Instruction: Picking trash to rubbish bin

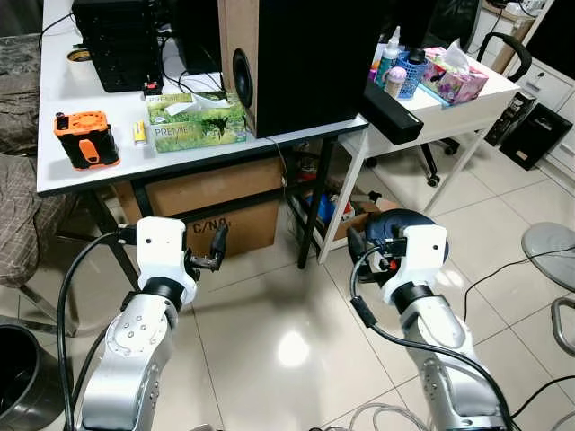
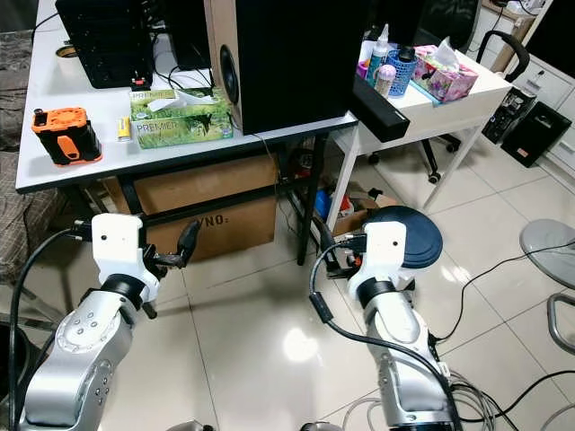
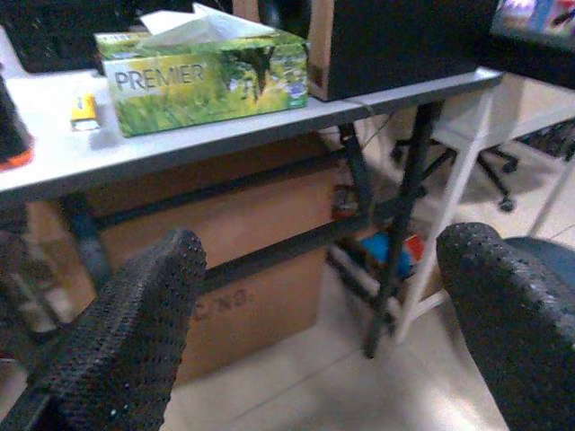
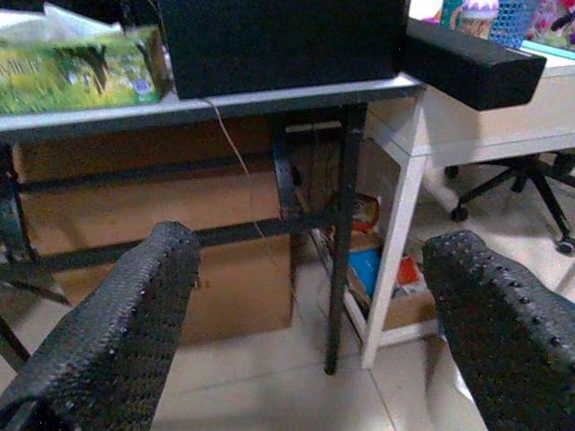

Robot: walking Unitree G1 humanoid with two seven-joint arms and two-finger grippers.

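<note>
Both arms are raised in front of me over the glossy tiled floor. My left gripper [image 1: 205,254] is open and points at the black-legged desk [image 1: 63,171]; nothing lies between its fingers [image 3: 135,332]. My right gripper [image 1: 364,250] is open too, level with the gap between that desk and the white table [image 1: 467,112], and its fingers [image 4: 126,332] hold nothing. A dark metal bin [image 1: 18,377] stands on the floor at my near left. An open carton with colourful packets [image 4: 382,269] sits under the white table.
A large cardboard box [image 1: 220,202] fills the space under the desk. On the desk stand a green tissue box [image 1: 196,121], an orange device [image 1: 85,139] and a big speaker [image 1: 305,54]. A dark blue round stool [image 1: 395,224], a grey stool [image 1: 550,247] and floor cables lie to the right.
</note>
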